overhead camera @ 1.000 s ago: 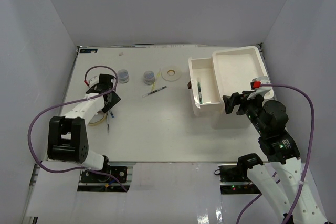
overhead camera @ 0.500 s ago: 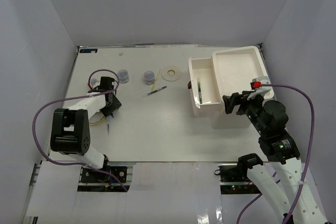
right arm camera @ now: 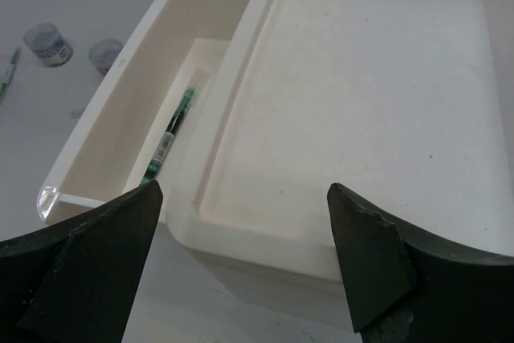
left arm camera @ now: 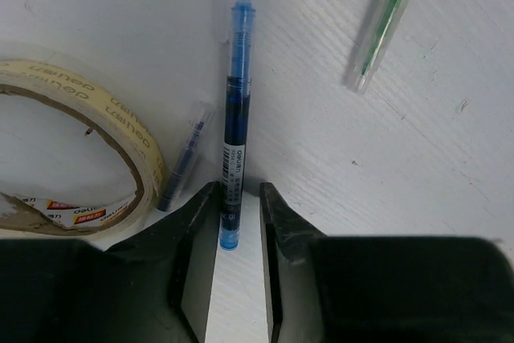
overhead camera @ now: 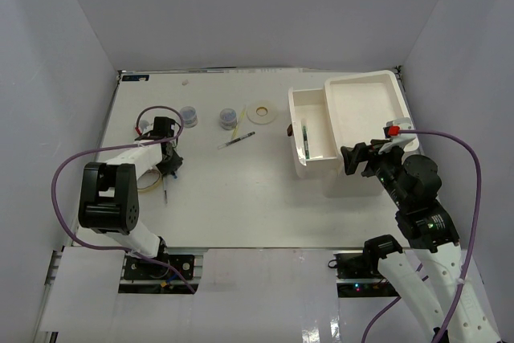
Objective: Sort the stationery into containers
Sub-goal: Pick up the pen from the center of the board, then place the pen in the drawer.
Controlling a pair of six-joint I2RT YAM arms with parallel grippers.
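Observation:
My left gripper (overhead camera: 166,168) (left arm camera: 239,194) is down on the table at the left. Its jaws stand narrowly apart around the end of a blue pen (left arm camera: 233,138) (overhead camera: 165,190). The pen touches the left finger, with a small gap to the right one. A shorter dark pen (left arm camera: 181,168) and a tape roll (left arm camera: 120,130) (overhead camera: 148,183) lie just left of it, and a green pen (left arm camera: 384,26) lies further off. My right gripper (overhead camera: 358,158) (right arm camera: 243,190) is wide open and empty by the near edge of the white organiser (overhead camera: 384,84) (right arm camera: 385,94). Its pulled-out drawer (overhead camera: 295,130) holds a green pen (right arm camera: 171,136) (overhead camera: 305,140).
Two clear jars (overhead camera: 189,116) (overhead camera: 229,118) stand at the back centre-left and also show in the right wrist view (right arm camera: 46,44). A cream tape ring (overhead camera: 259,112) lies beside them. A pale yellow pen (overhead camera: 236,124) and a dark pen (overhead camera: 238,140) lie mid-table.
My left gripper has come down over the end of the blue pen. The right arm has not moved.

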